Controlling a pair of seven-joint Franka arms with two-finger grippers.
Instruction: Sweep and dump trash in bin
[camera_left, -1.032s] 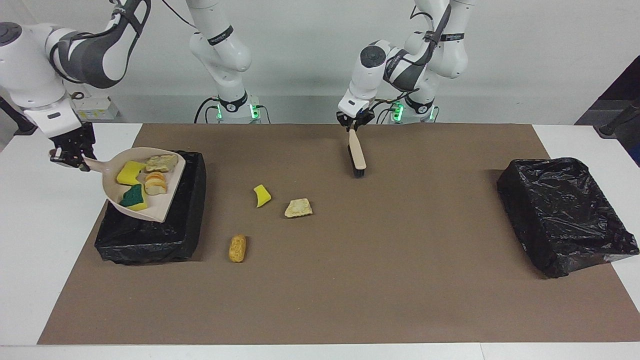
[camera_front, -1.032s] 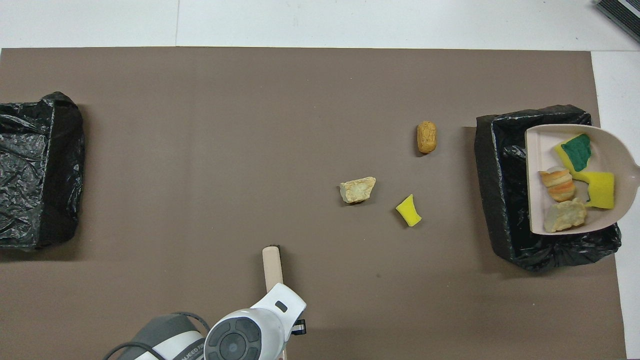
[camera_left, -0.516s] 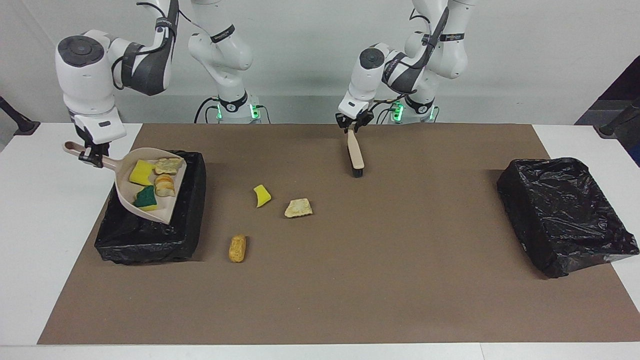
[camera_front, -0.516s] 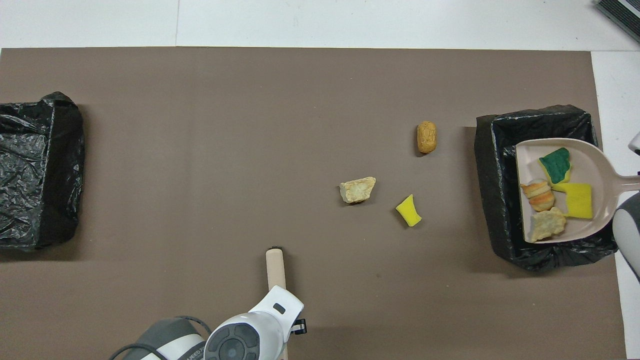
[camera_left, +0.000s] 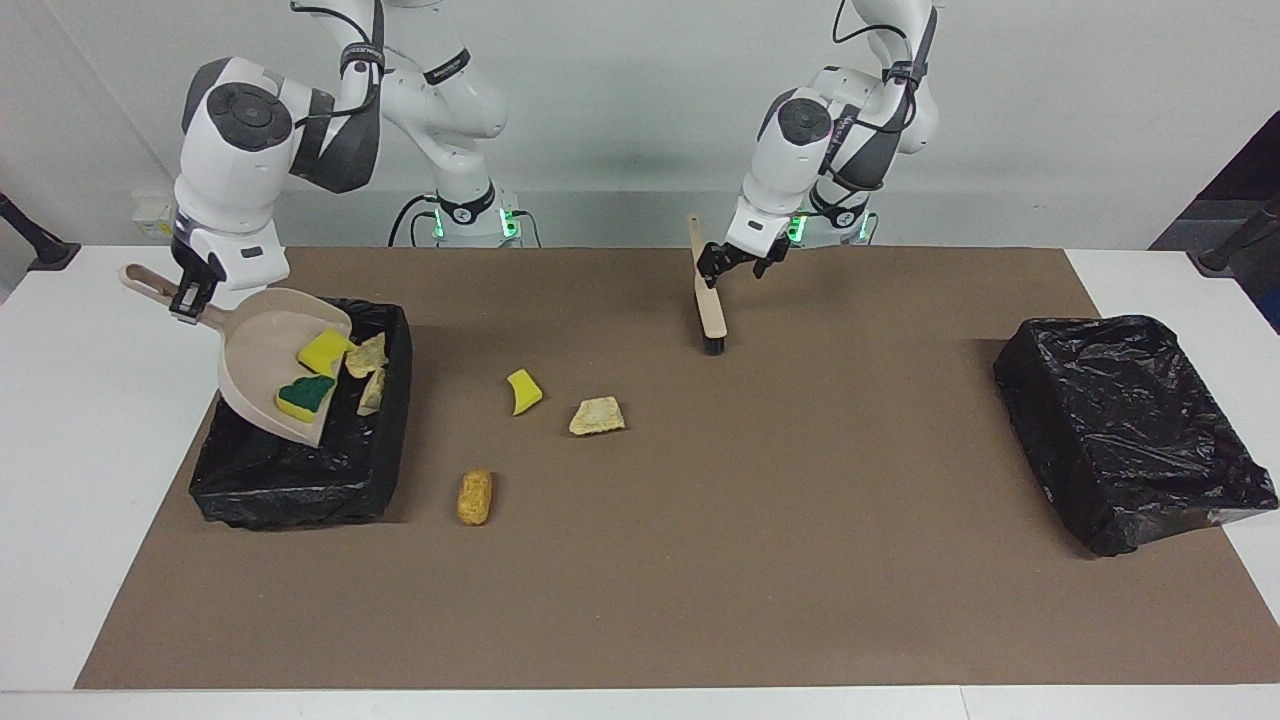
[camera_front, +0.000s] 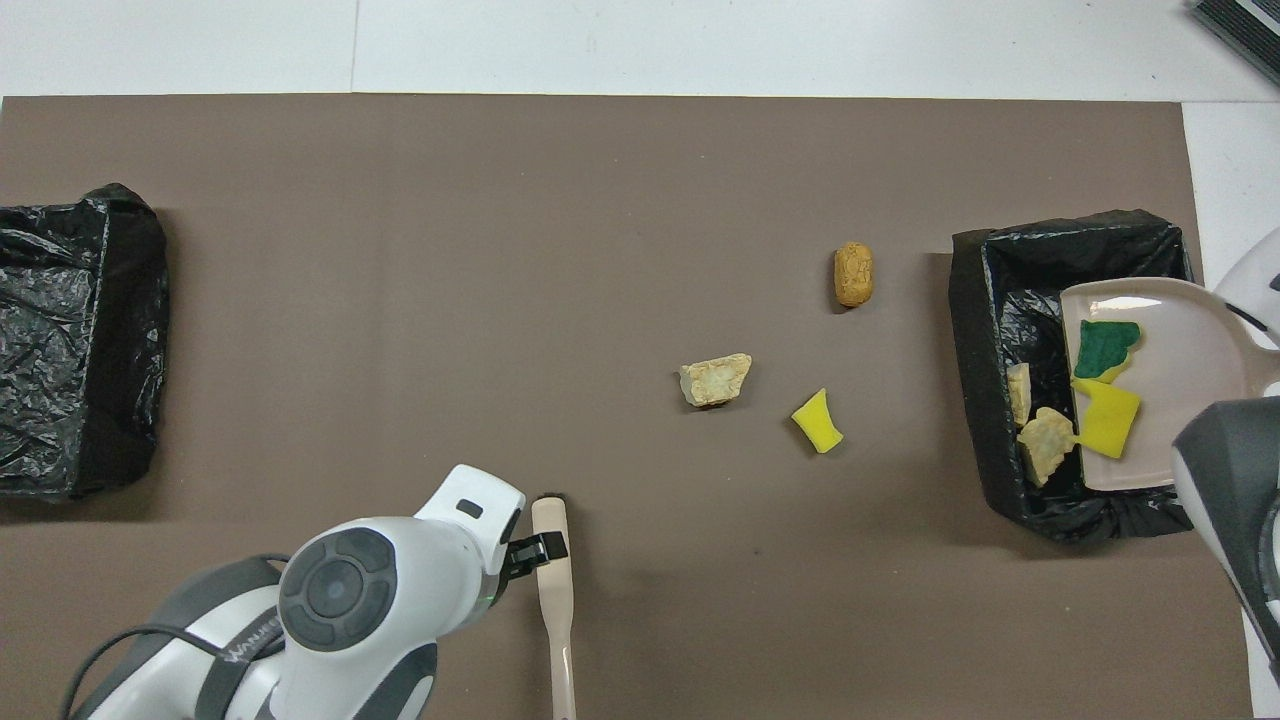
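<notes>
The dustpan (camera_left: 255, 350) is held by its handle in the right gripper (camera_left: 190, 297), whose fingers are closed tightly around it. The pan is raised and tipped steeply over the black-lined bin (camera_left: 300, 490) at the right arm's end of the table (camera_left: 80, 420). Its lip points down into the bin.

On the sloped pan, a yellow sponge bit (camera_left: 322, 350) and a green-topped yellow sponge (camera_left: 305, 395) are seen near the lip. Two pale beige chunks (camera_left: 368, 355) are already past the lip and within the opening of the bin. It cannot be told whether they have landed.

Three scraps of trash are left on the brown mat (camera_left: 800, 500), beside the bin toward the middle of the table:
- a small yellow sponge piece (camera_left: 523, 391);
- a beige crusty chunk (camera_left: 597, 416), just beside that piece toward the left arm's end;
- a golden-brown roll (camera_left: 475, 497), farther from the robots than both.

The left gripper (camera_left: 738, 262) is found over the mat's edge nearest the robots, with its fingers spread wide. The brush (camera_left: 710, 290) stands tilted just beside one finger, bristles on the mat. Whether the finger touches it cannot be told.

A second black-lined bin (camera_left: 1130, 430) sits at the left arm's end.
</notes>
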